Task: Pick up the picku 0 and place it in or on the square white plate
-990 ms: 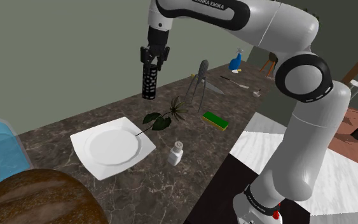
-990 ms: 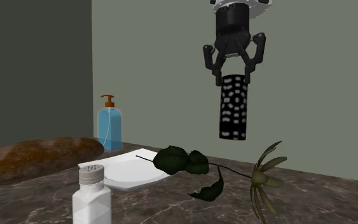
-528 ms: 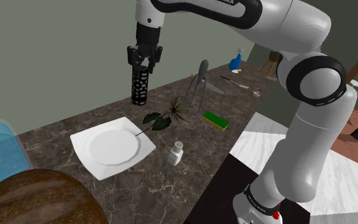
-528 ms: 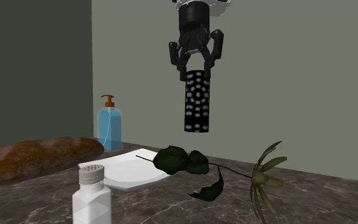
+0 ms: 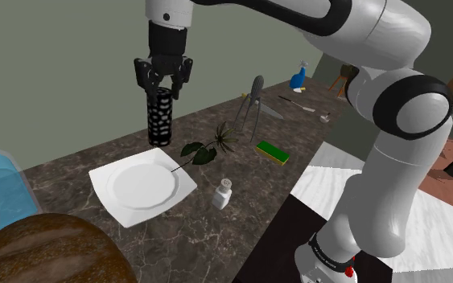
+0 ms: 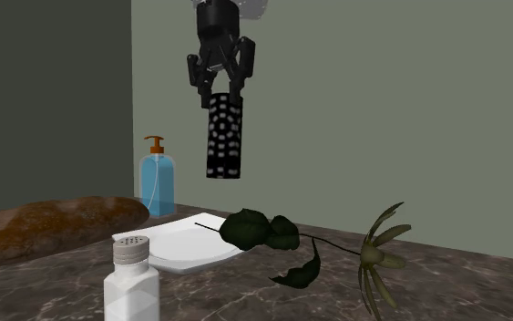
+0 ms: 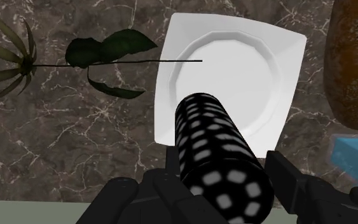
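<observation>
In the shoulder view, I see my gripper (image 5: 162,90) clamped on the top of the black, white-spotted cylinder (image 5: 159,120), which hangs upright above the far edge of the square white plate (image 5: 128,211). In the second exterior view, the cylinder hangs well above the counter (image 6: 245,292). In the wrist view, its lower end is over the plate's rim, near the flower (image 7: 82,54) stem.

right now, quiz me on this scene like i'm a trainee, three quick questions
1. True or false: the tool clasps the spotted black cylinder in the air, clear of the dark marbled counter.
2. What lies with its stem end across the rim of the square white plate? A a fork; B a dark-leaved flower; C a knife.
3. Fill in: the small white thing standing on the counter beside the plate is a ___.
Key: 1 true; 2 B; 3 shaker.
</observation>
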Tool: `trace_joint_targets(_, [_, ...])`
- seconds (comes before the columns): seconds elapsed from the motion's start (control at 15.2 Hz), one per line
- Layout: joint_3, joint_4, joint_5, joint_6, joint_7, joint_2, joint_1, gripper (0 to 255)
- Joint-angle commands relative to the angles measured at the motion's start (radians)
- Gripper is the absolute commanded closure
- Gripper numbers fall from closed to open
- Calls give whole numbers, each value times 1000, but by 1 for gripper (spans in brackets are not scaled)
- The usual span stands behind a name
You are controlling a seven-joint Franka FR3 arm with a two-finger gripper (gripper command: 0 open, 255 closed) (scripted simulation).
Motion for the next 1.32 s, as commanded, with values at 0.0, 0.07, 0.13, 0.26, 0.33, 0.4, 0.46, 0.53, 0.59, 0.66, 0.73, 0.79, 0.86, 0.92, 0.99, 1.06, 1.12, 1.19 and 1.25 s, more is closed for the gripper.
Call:
trace_joint_targets(0.0, [16,49,-10,-27,45,24,31,255])
trace_joint_targets(0.07, [25,70,-15,-38,68,35,48,255])
trace_joint_targets(0.13, [33,93,-21,-50,91,48,66,255])
trace_joint_targets(0.26, [38,86,-23,-41,108,49,77,255])
trace_joint_targets(0.33, [38,60,-20,-24,107,41,75,255])
trace_joint_targets(0.4, [38,35,-18,-6,107,33,72,255])
trace_joint_targets(0.46, [37,11,-16,11,106,26,70,255])
trace_joint_targets(0.53, [37,-12,-14,28,106,20,68,255])
trace_joint_targets(0.59, [37,-34,-12,44,106,14,66,255])
trace_joint_targets(0.66, [36,-56,-11,60,105,8,65,255])
trace_joint_targets(0.73, [36,-77,-9,76,105,3,63,255])
trace_joint_targets(0.79, [36,-97,-8,92,105,-2,62,255])
trace_joint_targets(0.86, [35,-116,-7,107,105,-6,60,255])
trace_joint_targets(0.92, [35,-135,-6,122,105,-10,59,255])
trace_joint_targets(0.99, [35,-154,-5,137,104,-14,58,255])
trace_joint_targets(1.06, [34,-172,-4,152,104,-17,57,255])
trace_joint_targets(1.12, [34,-189,-3,167,104,-20,56,255])
trace_joint_targets(1.19, [34,-206,-3,181,104,-22,55,255])
trace_joint_targets(1.25, [34,-223,-2,195,104,-25,55,255])
